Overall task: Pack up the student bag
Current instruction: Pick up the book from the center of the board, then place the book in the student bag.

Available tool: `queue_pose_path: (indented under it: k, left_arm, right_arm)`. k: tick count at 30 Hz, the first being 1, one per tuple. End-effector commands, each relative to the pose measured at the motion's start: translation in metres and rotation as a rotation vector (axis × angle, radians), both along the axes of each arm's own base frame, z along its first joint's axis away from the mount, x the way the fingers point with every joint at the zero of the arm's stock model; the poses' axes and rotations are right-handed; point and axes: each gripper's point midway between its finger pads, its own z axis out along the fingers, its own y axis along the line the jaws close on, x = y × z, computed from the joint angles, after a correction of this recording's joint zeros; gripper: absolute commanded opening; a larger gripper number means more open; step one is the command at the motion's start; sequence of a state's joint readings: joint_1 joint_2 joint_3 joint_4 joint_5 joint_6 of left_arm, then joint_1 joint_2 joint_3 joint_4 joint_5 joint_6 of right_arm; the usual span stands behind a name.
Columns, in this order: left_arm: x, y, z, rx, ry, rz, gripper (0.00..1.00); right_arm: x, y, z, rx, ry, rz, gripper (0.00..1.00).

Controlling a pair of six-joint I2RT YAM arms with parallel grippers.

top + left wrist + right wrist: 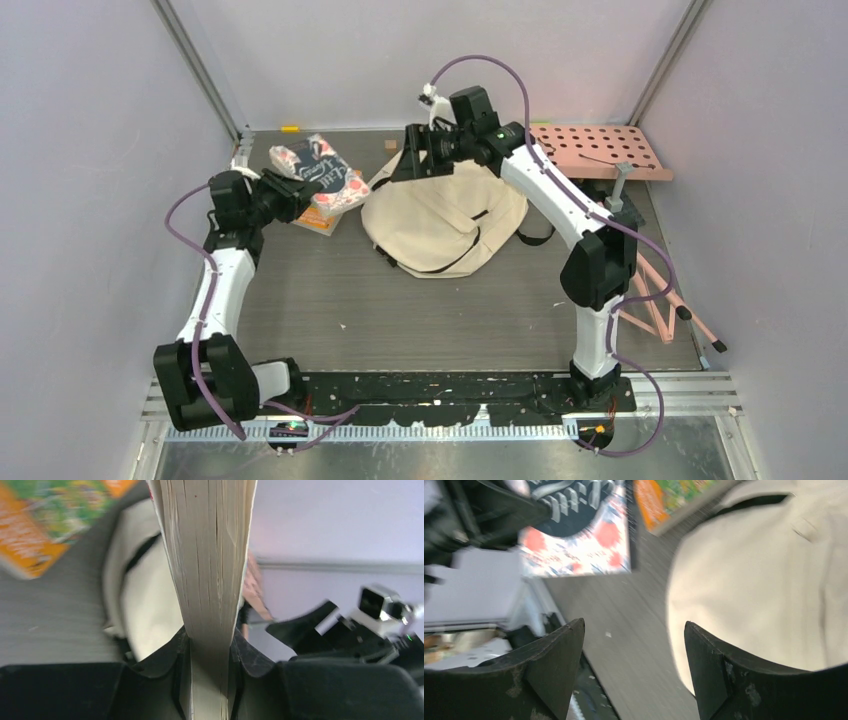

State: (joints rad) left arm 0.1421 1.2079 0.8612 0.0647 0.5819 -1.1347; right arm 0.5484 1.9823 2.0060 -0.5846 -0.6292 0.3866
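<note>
The student bag (445, 215), cream fabric with black straps, lies flat at the middle back of the table. My left gripper (303, 187) is shut on a thick book with a black, white and red cover (318, 163), to the left of the bag. In the left wrist view the book's page edge (210, 570) is clamped between the jaws. My right gripper (413, 152) hangs open at the bag's far left edge. In the right wrist view nothing sits between its fingers (559, 660), and the bag (764, 580) lies to the right.
An orange book (322, 216) lies on the table under the held book, also visible as the orange book (669, 497). A pink perforated board (600, 150) stands at the back right. A pink folding rack (660, 305) lies by the right arm's base.
</note>
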Motion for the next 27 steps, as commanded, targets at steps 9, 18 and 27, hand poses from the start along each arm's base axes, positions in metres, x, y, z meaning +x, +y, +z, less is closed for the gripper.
queue_pose_path:
  k: [9, 18, 27]
  left_arm:
    - [-0.042, 0.069, -0.043, 0.341, 0.310, 0.142, 0.00]
    - [-0.042, 0.067, -0.045, 0.397, 0.340, 0.065, 0.00]
    - [-0.039, 0.057, -0.041, 0.420, 0.327, 0.019, 0.00]
  right_arm:
    - [-0.032, 0.006, -0.115, -0.543, -0.226, 0.135, 0.79]
    - [-0.046, 0.038, -0.164, -0.659, -0.236, 0.210, 0.79]
    - [-0.028, 0.018, -0.194, -0.832, -0.278, 0.143, 0.67]
